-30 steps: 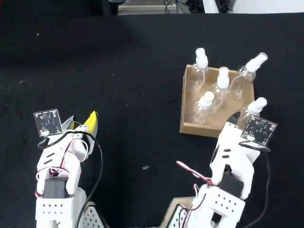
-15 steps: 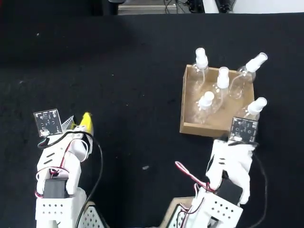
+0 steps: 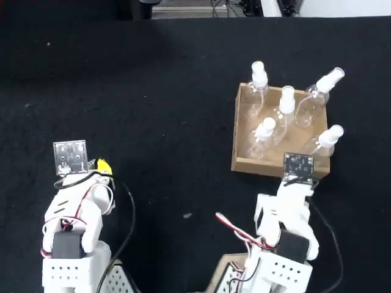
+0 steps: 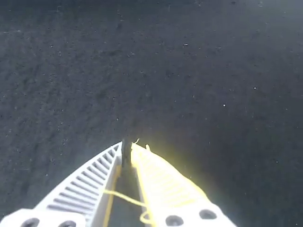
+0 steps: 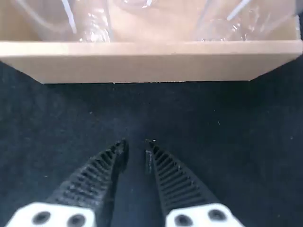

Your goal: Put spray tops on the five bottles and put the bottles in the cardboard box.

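Observation:
The cardboard box (image 3: 239, 131) stands at the right of the black table. Several clear bottles with white spray tops stand in it, among them one at the far left (image 3: 258, 78), one tilted at the far right corner (image 3: 324, 84) and one at the near right (image 3: 327, 138). The box's near wall (image 5: 142, 61) faces my right gripper (image 5: 137, 145), which hangs just short of it over the cloth, open only by a narrow gap and holding nothing. My left gripper (image 4: 128, 147), white and yellow, is shut on nothing over bare cloth at the near left (image 3: 101, 165).
Black cloth (image 3: 171, 122) covers the whole table. A small light speck (image 3: 187, 215) lies on it between the two arms. The arm bases and their cables sit along the near edge.
Both arms have drawn back toward the near edge. The right gripper has come away from the near right bottle and the box. The left gripper's yellow tip has retreated under its wrist.

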You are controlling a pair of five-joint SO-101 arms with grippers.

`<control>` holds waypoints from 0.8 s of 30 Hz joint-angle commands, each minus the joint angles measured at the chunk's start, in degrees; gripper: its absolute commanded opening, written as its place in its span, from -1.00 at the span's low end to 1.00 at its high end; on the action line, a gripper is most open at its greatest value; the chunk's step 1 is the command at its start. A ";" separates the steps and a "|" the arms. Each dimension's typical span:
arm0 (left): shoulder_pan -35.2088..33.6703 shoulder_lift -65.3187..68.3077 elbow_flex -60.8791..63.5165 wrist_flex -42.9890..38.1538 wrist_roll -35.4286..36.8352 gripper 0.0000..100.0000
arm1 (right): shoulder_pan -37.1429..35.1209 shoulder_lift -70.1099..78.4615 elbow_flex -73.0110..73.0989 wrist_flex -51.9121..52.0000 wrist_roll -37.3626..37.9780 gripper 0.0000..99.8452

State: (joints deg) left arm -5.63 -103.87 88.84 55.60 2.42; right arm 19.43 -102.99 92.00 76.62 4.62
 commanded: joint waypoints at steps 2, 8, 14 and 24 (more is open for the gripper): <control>0.31 -0.62 -1.98 -1.14 -0.44 -0.94 | -6.77 -5.58 -3.82 1.05 -3.96 -0.98; 0.57 -0.62 2.24 -6.42 -0.88 -0.93 | -14.33 -5.58 -3.21 -0.09 -3.96 -0.98; 0.04 -0.62 6.99 -16.88 -0.88 -0.94 | -14.95 -5.49 4.35 -1.85 -4.31 -0.98; 0.04 -0.44 8.48 1.49 -0.88 -0.94 | -14.68 -5.58 4.44 -1.76 -4.04 -0.98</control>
State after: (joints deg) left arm -5.63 -104.04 95.96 49.36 1.89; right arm 5.36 -102.99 96.04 75.74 0.66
